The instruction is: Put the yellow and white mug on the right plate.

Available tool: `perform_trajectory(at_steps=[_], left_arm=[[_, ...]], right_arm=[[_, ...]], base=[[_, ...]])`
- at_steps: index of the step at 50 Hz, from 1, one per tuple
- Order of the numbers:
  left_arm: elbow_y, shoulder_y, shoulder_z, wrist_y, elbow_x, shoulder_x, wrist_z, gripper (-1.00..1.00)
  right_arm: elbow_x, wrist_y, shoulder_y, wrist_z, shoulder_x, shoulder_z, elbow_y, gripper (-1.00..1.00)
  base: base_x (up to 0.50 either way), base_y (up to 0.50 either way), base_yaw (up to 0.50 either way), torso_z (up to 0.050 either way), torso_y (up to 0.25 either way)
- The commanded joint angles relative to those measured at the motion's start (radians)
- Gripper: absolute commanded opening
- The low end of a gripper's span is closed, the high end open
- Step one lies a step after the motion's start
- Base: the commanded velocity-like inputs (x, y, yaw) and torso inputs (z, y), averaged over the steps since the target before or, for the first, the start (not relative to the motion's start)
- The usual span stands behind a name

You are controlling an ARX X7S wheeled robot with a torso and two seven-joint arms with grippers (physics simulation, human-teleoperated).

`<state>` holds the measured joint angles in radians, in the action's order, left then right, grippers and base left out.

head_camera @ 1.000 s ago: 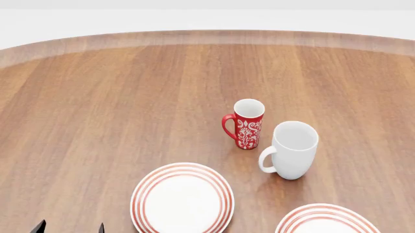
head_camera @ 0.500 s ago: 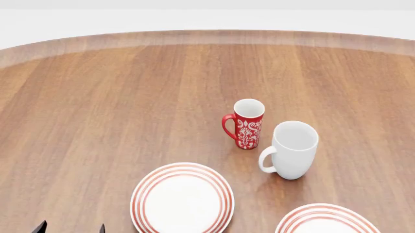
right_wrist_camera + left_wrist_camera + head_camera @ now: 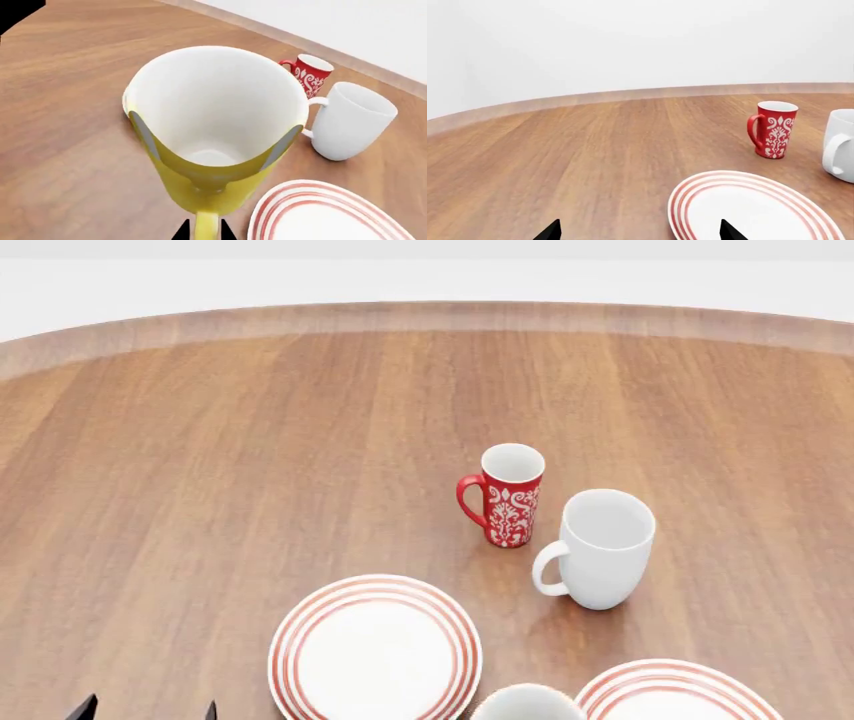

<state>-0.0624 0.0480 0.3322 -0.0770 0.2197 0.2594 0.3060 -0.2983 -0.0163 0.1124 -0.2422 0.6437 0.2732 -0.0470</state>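
Observation:
The yellow and white mug fills the right wrist view, glossy yellow outside and white inside. My right gripper is shut on its yellow handle, one dark fingertip on each side. In the head view only the mug's white rim shows at the bottom edge, just left of the right plate. That plate also shows beside the mug in the right wrist view. The right gripper itself is out of the head view. My left gripper is open and empty, low over the table beside the left plate.
A slim red patterned mug and a taller white mug stand close together behind the plates. The left plate lies at front centre. The left gripper's fingertips peek in at the bottom left. The round wooden table stretches far and left.
The yellow and white mug's rim has risen into the head view at the bottom edge, between the two plates. Nothing else has moved.

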Motion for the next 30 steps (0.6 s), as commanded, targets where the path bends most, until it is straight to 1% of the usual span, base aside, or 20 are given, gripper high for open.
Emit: perform_trajectory(at_steps=[1,10,18,23,24,30], left_arm=[[0.001,0.001,0.004,0.000,0.004,0.003,0.003,1.00],[-0.002,0.003,0.006,-0.004,0.006,0.004,0.005,1.00],[-0.003,0.003,0.009,-0.005,0.008,0.006,0.007,1.00],[-0.003,0.003,0.011,-0.005,0.009,0.007,0.008,1.00],[-0.002,0.003,0.013,-0.005,0.008,0.007,0.008,1.00],[0.000,0.003,0.014,-0.006,0.010,0.009,0.009,1.00]], right_arm=[[-0.047,-0.024,0.038,0.033,0.016,-0.069,-0.004,-1.00],[-0.089,-0.040,0.049,0.042,0.014,-0.111,0.031,-1.00],[-0.142,-0.068,0.052,0.038,-0.001,-0.157,0.108,-1.00],[-0.154,-0.078,0.051,0.030,-0.006,-0.165,0.132,-1.00],[-0.179,-0.090,0.039,0.017,-0.019,-0.181,0.186,-1.00],[-0.201,-0.093,0.011,0.002,-0.034,-0.189,0.244,-1.00]], base=[[0.00,0.00,0.00,0.000,0.000],[0.00,0.00,0.00,0.000,0.000],[0.00,0.00,0.00,0.000,0.000],[0.00,0.00,0.00,0.000,0.000],[0.00,0.00,0.00,0.000,0.000],[0.00,0.00,0.00,0.000,0.000]])
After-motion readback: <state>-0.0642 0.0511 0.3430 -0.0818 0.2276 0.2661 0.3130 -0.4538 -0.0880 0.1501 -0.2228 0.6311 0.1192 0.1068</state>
